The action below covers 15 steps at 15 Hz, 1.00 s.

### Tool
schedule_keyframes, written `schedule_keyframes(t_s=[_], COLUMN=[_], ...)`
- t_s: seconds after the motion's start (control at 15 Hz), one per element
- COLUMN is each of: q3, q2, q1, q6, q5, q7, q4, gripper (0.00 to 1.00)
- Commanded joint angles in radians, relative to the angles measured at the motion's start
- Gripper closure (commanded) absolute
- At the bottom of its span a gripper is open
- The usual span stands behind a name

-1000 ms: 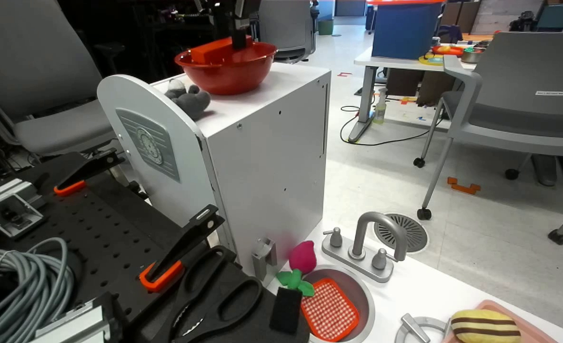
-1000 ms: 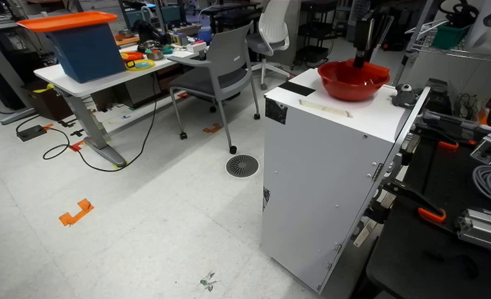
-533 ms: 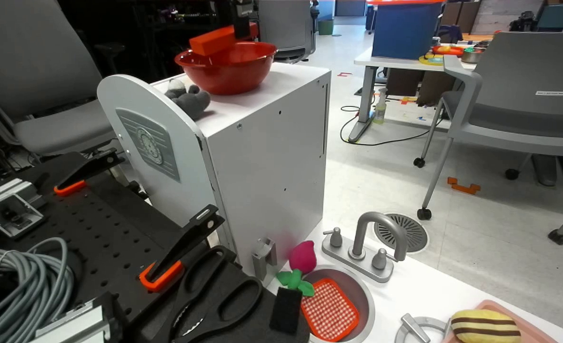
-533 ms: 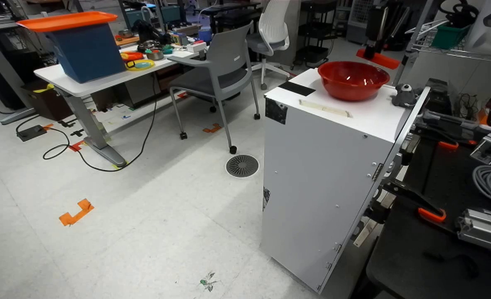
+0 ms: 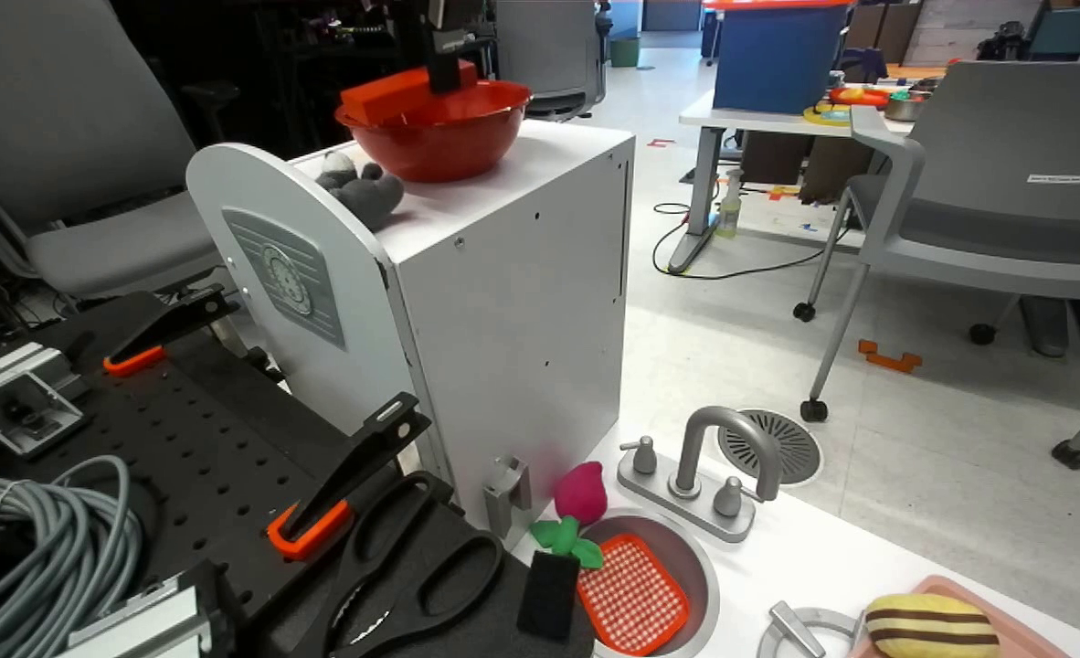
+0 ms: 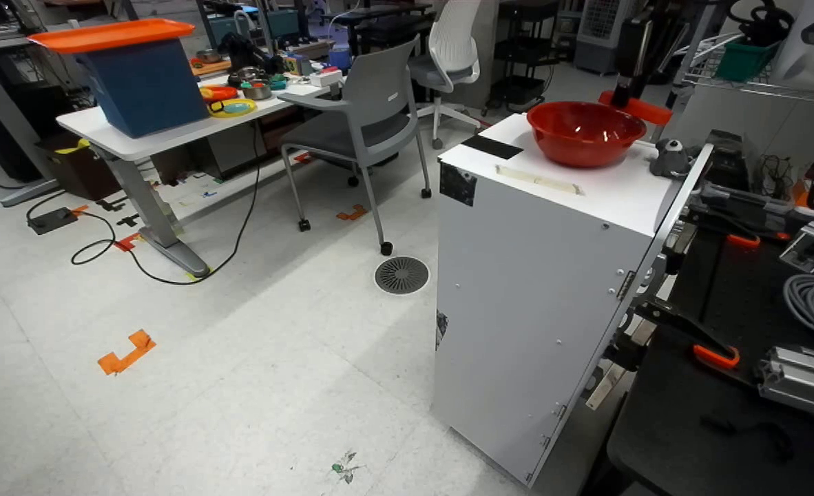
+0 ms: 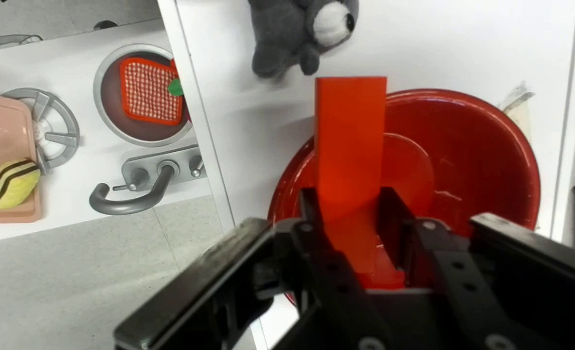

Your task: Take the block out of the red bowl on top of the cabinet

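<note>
The block [image 7: 350, 136], a long orange-red bar, is pinched near one end; my gripper [image 7: 348, 197] is shut on it with both pads against its sides. In an exterior view the block [image 5: 389, 96] is level and overlaps the rim of the red bowl [image 5: 453, 146], its free end jutting past it. Another exterior view shows the block [image 6: 644, 110] behind the bowl [image 6: 586, 141], partly covered by its rim. From the wrist the bowl [image 7: 482, 160] lies below and to the right, with no other object visible inside. It rests on top of the white cabinet [image 5: 522, 302].
A grey plush bear [image 7: 287, 34] sits on the cabinet near the bowl, by the rounded door [image 5: 248, 201]. Down beside the cabinet are a toy sink [image 5: 706, 594] and faucet [image 5: 686, 448]. A black bench [image 5: 202, 402] with clamps adjoins the door side.
The block, held throughout, rose out of the bowl, then came somewhat lower and shifted sideways towards the side where the sink is. The bowl and the bear have stayed put.
</note>
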Motion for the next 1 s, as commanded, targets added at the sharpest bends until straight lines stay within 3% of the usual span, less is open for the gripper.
schedule_keyframes(t_s=[0.0, 0.93], q3=[-0.009, -0.028], q2=[-0.073, -0.158], q1=[-0.003, -0.003], q6=[0.051, 0.091], q5=[0.032, 0.097], q7=[0.024, 0.067], q4=[-0.079, -0.194], gripper=[0.92, 0.92])
